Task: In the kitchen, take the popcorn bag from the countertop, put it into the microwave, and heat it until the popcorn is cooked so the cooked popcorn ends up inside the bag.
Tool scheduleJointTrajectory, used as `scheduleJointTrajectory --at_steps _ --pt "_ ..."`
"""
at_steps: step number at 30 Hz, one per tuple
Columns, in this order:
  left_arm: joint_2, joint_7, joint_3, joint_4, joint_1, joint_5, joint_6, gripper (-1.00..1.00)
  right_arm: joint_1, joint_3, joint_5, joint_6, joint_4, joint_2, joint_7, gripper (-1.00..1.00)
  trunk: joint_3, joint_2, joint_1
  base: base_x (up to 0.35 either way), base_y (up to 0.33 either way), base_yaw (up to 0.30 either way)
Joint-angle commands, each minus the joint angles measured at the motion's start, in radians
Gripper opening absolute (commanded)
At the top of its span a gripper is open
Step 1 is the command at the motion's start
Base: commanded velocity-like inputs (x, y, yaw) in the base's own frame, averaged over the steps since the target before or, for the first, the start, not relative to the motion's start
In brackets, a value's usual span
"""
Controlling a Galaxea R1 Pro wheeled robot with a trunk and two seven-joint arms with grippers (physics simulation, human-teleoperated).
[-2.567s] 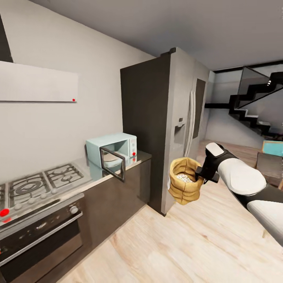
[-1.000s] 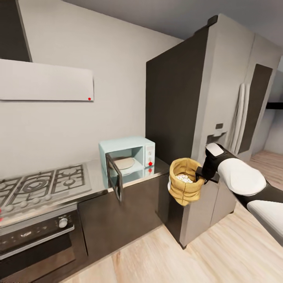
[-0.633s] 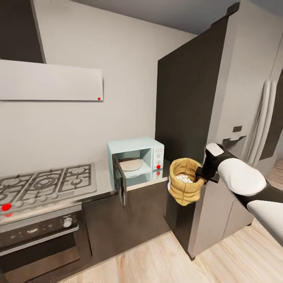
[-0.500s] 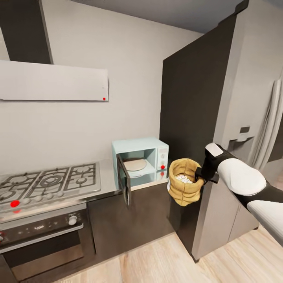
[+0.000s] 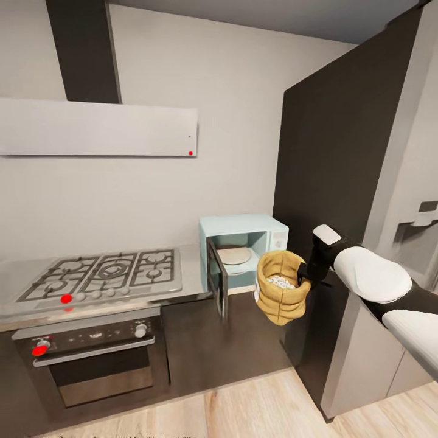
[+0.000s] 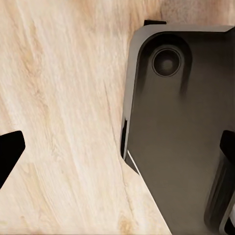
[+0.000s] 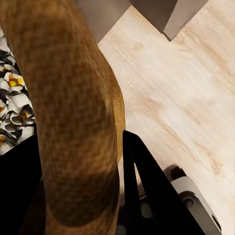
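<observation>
The right end effector (image 5: 302,275) is pinching the rolled rim of the popcorn bag (image 5: 279,287); in the right wrist view one dark finger (image 7: 147,181) lies on the outside of the tan cloth (image 7: 78,112) and the other sits inside the sack. The bag hangs upright in the air, off the bench, just in front of its right end, with the wooden floor (image 5: 255,407) below. The popcorn (image 5: 280,281) lies inside as a speckled whitish heap, and shows beside the rim in the right wrist view (image 7: 12,105).

The left end effector (image 6: 117,152) is spread wide, its two dark fingertips (image 6: 9,152) at opposite edges of the left wrist view, above the floor and the robot's dark base (image 6: 181,132).

Behind the bag the pale blue microwave (image 5: 243,246) stands at the right end of the bench (image 5: 188,277), against the wall, its dark door (image 5: 216,285) swung open past the front edge. A round plate (image 5: 234,255) lies inside it. To its left is the gas hob (image 5: 100,277), with the built-in oven (image 5: 91,362) under it and the white hood (image 5: 97,126) above. A tall dark fridge cabinet (image 5: 328,182) stands right of the bench.
</observation>
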Motion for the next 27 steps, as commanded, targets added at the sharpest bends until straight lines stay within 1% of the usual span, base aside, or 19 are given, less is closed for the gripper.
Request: scheduleJointTrajectory --at_steps 1,8,15,24,27 --pt "-0.001 0.001 0.007 -0.001 0.0 0.001 0.004 1.0 -0.001 0.001 -0.01 0.003 -0.001 0.0 -0.008 -1.0 -0.002 -0.001 0.0 0.0 0.0 0.281" --pt "-0.001 0.001 0.007 -0.001 0.0 0.001 0.004 1.0 -0.001 0.001 -0.01 0.003 0.002 0.0 -0.008 -1.0 -0.002 -0.001 0.0 0.105 -0.076 0.281" --pt "-0.001 0.002 0.007 -0.001 0.0 0.001 0.004 1.0 -0.001 0.001 -0.01 0.003 0.002 0.0 -0.008 -1.0 -0.002 -0.001 0.0 0.199 -0.17 0.267" --pt "-0.002 0.001 0.007 -0.001 0.0 0.001 0.005 1.0 -0.001 0.001 -0.01 0.003 0.002 0.0 -0.008 -1.0 -0.002 -0.001 0.0 0.226 -0.22 0.022" --pt "-0.002 0.001 0.007 -0.001 0.0 0.001 0.005 1.0 -0.001 0.001 -0.01 0.003 0.002 0.0 -0.008 -1.0 -0.002 -0.001 0.0 0.194 -0.247 0.125"
